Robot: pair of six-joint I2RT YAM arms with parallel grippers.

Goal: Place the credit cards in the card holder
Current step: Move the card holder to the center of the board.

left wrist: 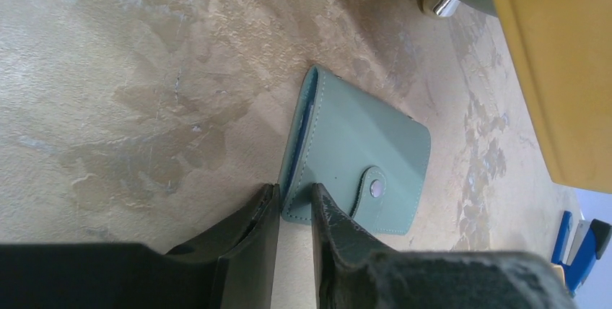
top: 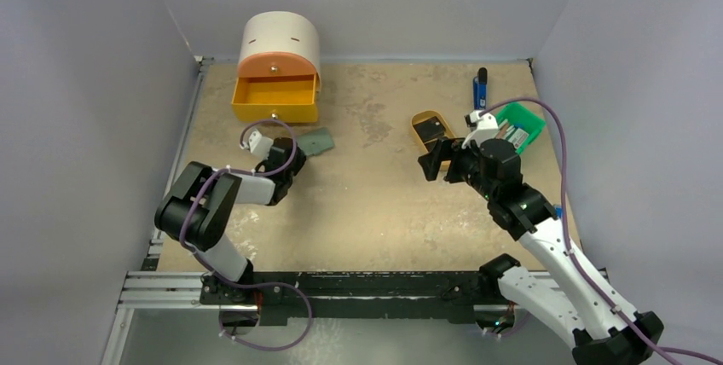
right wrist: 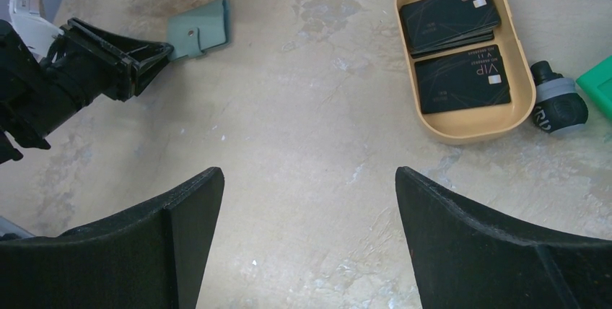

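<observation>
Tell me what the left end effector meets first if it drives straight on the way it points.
The card holder: its near corner lies between the fingers of the left end effector, so any advance pushes into it. Whether the fingers touch it yet is unclear.

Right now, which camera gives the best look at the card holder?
The left wrist view: the card holder fills the middle, stitching and snap tab clear, the left gripper straddling its near corner. The top external view shows only a small green patch; the right wrist view shows it small at the top left.
</observation>
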